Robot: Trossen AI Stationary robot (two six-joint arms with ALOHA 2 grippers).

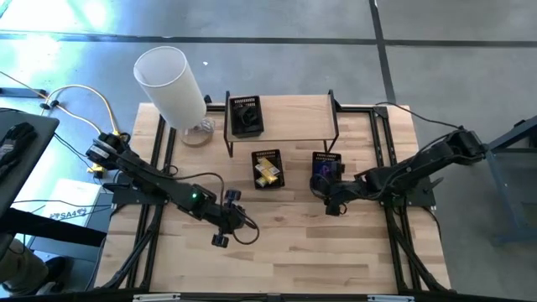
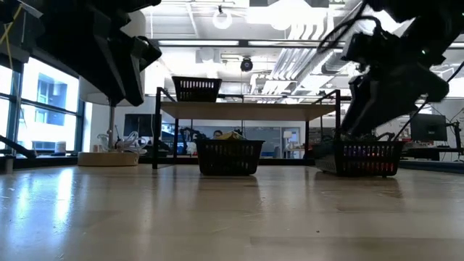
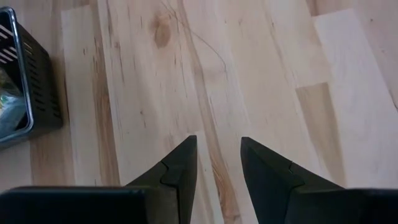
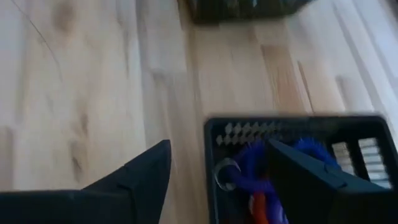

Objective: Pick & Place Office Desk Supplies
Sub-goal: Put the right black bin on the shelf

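Observation:
Three small black mesh baskets hold the supplies. One basket (image 1: 246,116) stands on the wooden shelf (image 1: 285,107). A middle basket (image 1: 268,168) holds yellow and white pieces. A right basket (image 1: 325,166) holds purple, blue and red-orange bands (image 4: 261,177). My left gripper (image 3: 219,152) is open and empty over bare table, in front of the middle basket (image 3: 28,81). My right gripper (image 4: 219,149) is open at the near rim of the right basket (image 4: 298,124). One finger (image 4: 311,177) is over the basket, the other (image 4: 140,177) is over the table beside it.
A tall white cylinder (image 1: 172,80) stands at the far left beside the shelf, on a round base. The shelf's black frame (image 1: 337,126) stands just behind the two table baskets. Bare wood (image 1: 285,252) spreads along the near half of the table.

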